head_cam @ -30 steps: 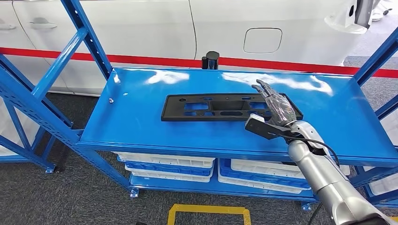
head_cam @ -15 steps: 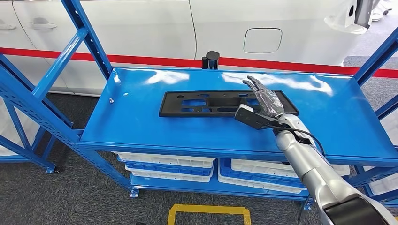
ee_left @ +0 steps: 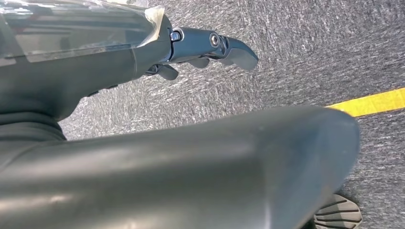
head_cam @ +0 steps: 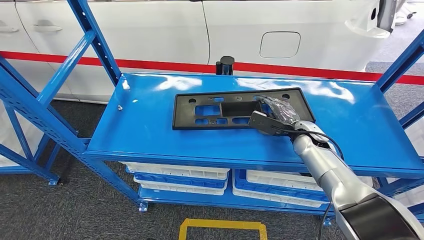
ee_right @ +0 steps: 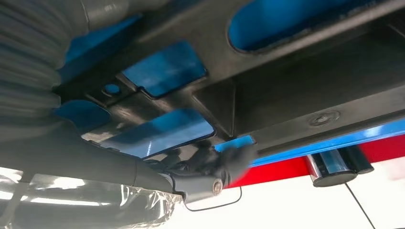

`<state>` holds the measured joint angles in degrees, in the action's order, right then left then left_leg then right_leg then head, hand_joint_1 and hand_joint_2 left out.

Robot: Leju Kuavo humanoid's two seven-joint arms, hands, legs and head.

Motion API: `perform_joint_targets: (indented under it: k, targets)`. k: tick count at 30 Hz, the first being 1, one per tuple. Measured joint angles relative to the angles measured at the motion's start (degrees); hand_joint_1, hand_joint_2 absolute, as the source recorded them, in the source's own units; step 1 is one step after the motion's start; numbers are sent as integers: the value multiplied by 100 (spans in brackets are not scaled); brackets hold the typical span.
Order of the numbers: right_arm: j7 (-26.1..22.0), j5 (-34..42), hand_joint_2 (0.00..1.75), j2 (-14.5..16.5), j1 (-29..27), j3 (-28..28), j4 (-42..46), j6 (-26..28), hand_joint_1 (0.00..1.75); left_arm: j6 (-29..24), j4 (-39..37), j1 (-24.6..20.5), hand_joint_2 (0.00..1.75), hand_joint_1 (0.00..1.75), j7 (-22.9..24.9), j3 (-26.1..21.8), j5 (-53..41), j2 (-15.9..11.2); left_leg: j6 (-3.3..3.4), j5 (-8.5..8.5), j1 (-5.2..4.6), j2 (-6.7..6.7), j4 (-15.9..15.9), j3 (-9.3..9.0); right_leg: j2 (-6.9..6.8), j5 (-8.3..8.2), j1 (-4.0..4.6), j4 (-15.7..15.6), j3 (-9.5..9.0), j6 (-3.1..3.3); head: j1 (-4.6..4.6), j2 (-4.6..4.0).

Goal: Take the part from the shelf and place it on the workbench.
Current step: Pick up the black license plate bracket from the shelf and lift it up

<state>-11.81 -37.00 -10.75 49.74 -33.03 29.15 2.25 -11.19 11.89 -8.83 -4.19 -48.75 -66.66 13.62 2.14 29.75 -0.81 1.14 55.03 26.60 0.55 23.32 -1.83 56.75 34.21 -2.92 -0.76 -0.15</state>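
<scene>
The part [head_cam: 220, 110] is a flat black plastic panel with several cut-outs, on the top level of the blue shelf [head_cam: 150, 130]. My right hand [head_cam: 277, 114] grips its right portion, with fingers through a cut-out, and the panel tilts up off the shelf on its far side. The right wrist view looks along the panel's [ee_right: 286, 95] ribbed face, with my right hand's dark fingers [ee_right: 210, 164] hooked around an edge. My left hand [ee_left: 200, 45] hangs over grey carpet, holding nothing, fingers loosely apart.
Slanted blue uprights [head_cam: 95, 40] frame the shelf at left and right. White bins [head_cam: 175, 172] sit on the lower level. Behind the shelf are a white car [head_cam: 240, 30] and a black post [head_cam: 226, 64]. A yellow floor marking [head_cam: 222, 225] lies in front.
My right hand slid left over the panel and closed on it. The panel's far edge has risen, so it now tilts toward me instead of lying flat.
</scene>
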Motion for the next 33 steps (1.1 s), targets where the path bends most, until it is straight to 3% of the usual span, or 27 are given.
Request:
perform_joint_targets:
  k: [23, 29, 33]
  targets:
    - [38, 94, 175, -245, 108, -142, -35, -106, 175, -44, 0, -3, 0, 0, -29, 87, -56, -22, 13, 6, -15, 2, 0, -67, -1, 0, 31, -28, -84, -1, 1, 0]
    - [3, 107, 175, -314, 13, -142, 1, 89, 175, -70, 0, -12, 0, 0, -20, 147, -106, -22, 18, 9, -15, 2, 0, -79, -1, 1, 34, -42, -105, -1, 1, 0]
    - [-139, 225, 175, -348, -162, -94, 128, 506, 175, -74, 0, -21, 0, 0, -95, 159, -69, -22, 19, 9, -15, 3, 0, -81, -1, 0, 35, -48, -113, -1, 1, 0]
